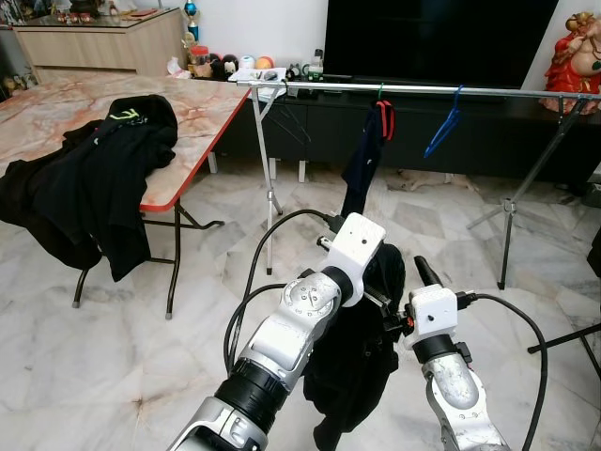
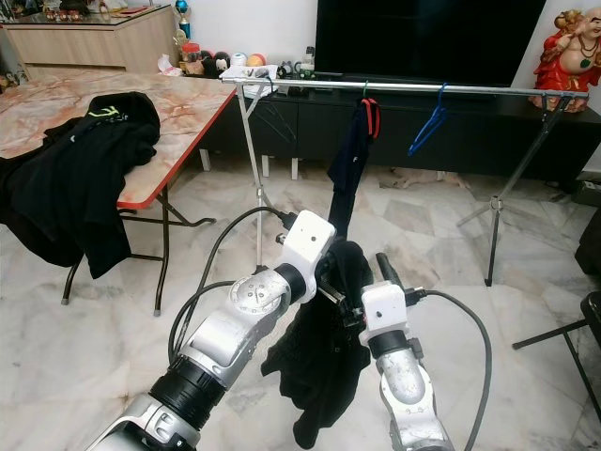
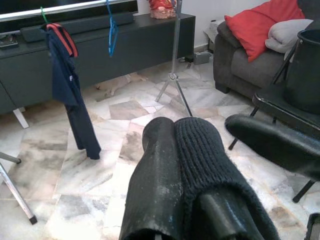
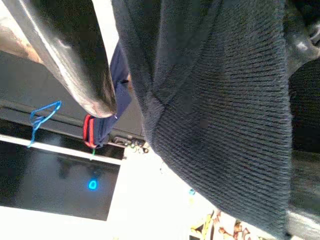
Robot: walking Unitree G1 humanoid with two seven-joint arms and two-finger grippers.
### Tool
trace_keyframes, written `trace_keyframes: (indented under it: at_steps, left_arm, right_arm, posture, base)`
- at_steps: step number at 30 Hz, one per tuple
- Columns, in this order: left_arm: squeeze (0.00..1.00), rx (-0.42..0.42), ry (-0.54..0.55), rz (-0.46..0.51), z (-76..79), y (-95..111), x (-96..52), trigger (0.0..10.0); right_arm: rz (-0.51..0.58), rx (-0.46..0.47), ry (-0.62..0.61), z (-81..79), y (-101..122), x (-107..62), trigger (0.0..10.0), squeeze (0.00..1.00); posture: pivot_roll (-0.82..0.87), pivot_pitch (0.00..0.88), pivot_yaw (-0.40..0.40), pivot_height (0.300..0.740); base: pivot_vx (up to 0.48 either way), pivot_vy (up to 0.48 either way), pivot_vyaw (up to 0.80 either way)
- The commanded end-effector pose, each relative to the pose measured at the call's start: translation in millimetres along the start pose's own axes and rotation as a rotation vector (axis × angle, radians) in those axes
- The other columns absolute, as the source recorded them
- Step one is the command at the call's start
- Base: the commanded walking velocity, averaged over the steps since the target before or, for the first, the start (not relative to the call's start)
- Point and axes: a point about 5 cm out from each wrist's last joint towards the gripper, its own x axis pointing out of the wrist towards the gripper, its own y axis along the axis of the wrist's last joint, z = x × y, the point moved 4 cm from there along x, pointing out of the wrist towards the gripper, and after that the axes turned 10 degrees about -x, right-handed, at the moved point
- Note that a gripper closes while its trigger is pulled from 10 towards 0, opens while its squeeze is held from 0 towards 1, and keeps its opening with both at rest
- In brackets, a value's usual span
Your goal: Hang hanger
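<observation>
Short of the rail (image 1: 413,89), both end effectors hold a dark garment (image 2: 324,348).

Rail (image 1: 413,89) ahead, shirt (image 1: 364,155) and hanger (image 1: 443,127) on it; table (image 1: 192,117) left, clothes (image 1: 94,178) on it.

My left arm reaches forward and to the right across my front, wrist bent, and my left gripper (image 3: 172,180) has its fingers pressed together on dark knit cloth. My right arm rises from below, forearm upright; my right gripper (image 1: 424,272) points forward, one finger (image 4: 75,55) beside that cloth.
</observation>
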Motion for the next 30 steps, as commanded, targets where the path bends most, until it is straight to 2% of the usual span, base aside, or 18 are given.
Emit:
trace_keyframes:
  at_steps: [1, 3, 6, 8, 30]
  left_arm:
    - [0.0, -0.032, -0.064, 0.061, 24.7, 18, 7.9, 0.0]
    - [0.0, -0.032, -0.064, 0.062, 24.8, 18, 8.0, 0.0]
    - [0.0, -0.032, -0.064, 0.063, 24.3, 18, 7.8, 0.0]
    - [0.0, -0.032, -0.064, 0.063, 24.2, 18, 7.8, 0.0]
    - [0.0, -0.034, -0.064, 0.071, 24.0, 21, 7.3, 0.0]
  right_arm:
    - [0.004, -0.015, 0.045, -7.5, 2, 0.8, 0.0, 0.0]
    - [0.001, -0.03, 0.052, -8.3, 1, 0.3, 0.0, 0.0]
    - [-0.013, -0.065, -0.028, 3.1, 0, 2.8, 0.0, 0.0]
    - [-0.011, -0.063, -0.04, 4.9, 1, 3.6, 0.0, 0.0]
    - [-0.045, -0.099, -0.098, 10.4, -3, 4.6, 0.0, 0.0]
  posture:
    - [0.06, 0.004, -0.011, 0.74]
    - [0.06, 0.004, -0.011, 0.74]
    - [0.06, 0.004, -0.011, 0.74]
    - [0.06, 0.004, -0.011, 0.74]
    - [0.06, 0.01, -0.013, 0.74]
  base:
    - [0.0, 0.0, 0.0]
    - [0.0, 0.0, 0.0]
    - [0.0, 0.0, 0.0]
    - [0.0, 0.0, 0.0]
    - [0.0, 0.0, 0.0]
